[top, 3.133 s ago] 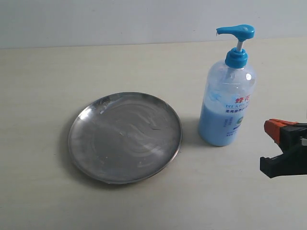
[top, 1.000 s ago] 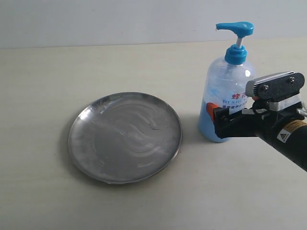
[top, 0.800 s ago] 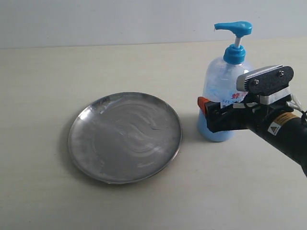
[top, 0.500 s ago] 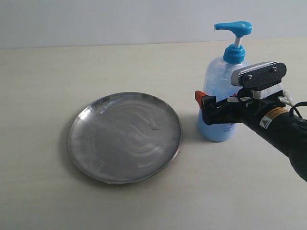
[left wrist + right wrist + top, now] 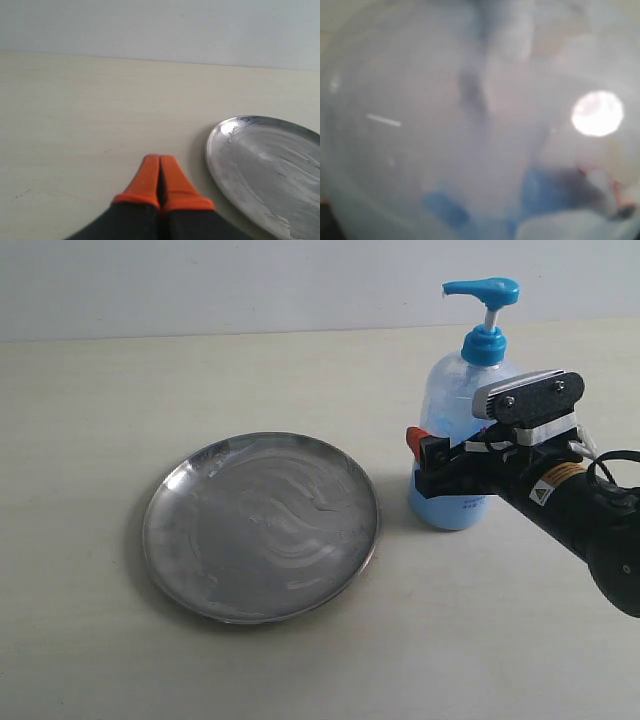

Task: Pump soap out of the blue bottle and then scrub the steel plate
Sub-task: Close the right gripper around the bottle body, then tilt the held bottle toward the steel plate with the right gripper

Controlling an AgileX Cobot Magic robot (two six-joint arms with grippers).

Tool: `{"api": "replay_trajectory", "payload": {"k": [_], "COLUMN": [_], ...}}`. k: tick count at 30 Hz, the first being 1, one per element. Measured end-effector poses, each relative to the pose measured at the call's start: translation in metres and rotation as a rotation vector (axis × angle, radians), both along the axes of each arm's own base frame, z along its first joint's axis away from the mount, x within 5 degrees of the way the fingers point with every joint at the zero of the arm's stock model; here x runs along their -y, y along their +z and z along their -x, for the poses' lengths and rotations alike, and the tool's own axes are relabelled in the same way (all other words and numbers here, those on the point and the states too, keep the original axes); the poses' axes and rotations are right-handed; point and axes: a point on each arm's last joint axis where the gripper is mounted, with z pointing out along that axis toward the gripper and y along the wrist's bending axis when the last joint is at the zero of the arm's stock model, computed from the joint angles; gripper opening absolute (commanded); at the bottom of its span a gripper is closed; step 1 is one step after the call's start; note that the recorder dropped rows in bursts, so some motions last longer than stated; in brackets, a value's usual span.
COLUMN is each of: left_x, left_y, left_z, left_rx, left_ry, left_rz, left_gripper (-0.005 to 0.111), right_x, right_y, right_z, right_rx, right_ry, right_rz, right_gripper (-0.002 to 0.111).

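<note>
The tall clear plastic bottle with the blue pump head [image 5: 465,440], holding light blue liquid in its lower part, stands upright on the pale desk [image 5: 100,390] at the right. The round shiny steel plate [image 5: 260,525], streaked with swirly smears, lies flat to its left, near but apart from it. The right gripper [image 5: 425,462] reaches in from the right at the bottle's body, its jaws set wide with the bottle between them; I cannot tell whether they press on it. The right wrist view is filled by the blurred bottle. The left gripper [image 5: 160,175] hovers over bare desk beside the plate's rim, its orange-tipped jaws closed together on nothing.
</note>
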Motion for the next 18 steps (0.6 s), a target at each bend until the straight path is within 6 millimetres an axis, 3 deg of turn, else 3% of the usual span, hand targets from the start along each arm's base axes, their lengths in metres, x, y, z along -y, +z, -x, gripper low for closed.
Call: {"api": "replay_trajectory", "payload": {"k": [4, 18], "left_x": [0.0000, 0.0000], "left_y": [0.0000, 0.0000], "left_z": [0.0000, 0.0000], "left_rx": [0.000, 0.000], "left_ry": [0.000, 0.000], "left_rz": [0.000, 0.000], "left_gripper": [0.000, 0.000], "right_x": [-0.0002, -0.0054], "right_y": [0.0000, 0.0045], "right_z": [-0.0005, 0.0026], "right_rx": [0.002, 0.003], "right_ry": [0.000, 0.083], "right_rz": [-0.001, 0.044], "right_gripper": [0.003, 0.000]}}
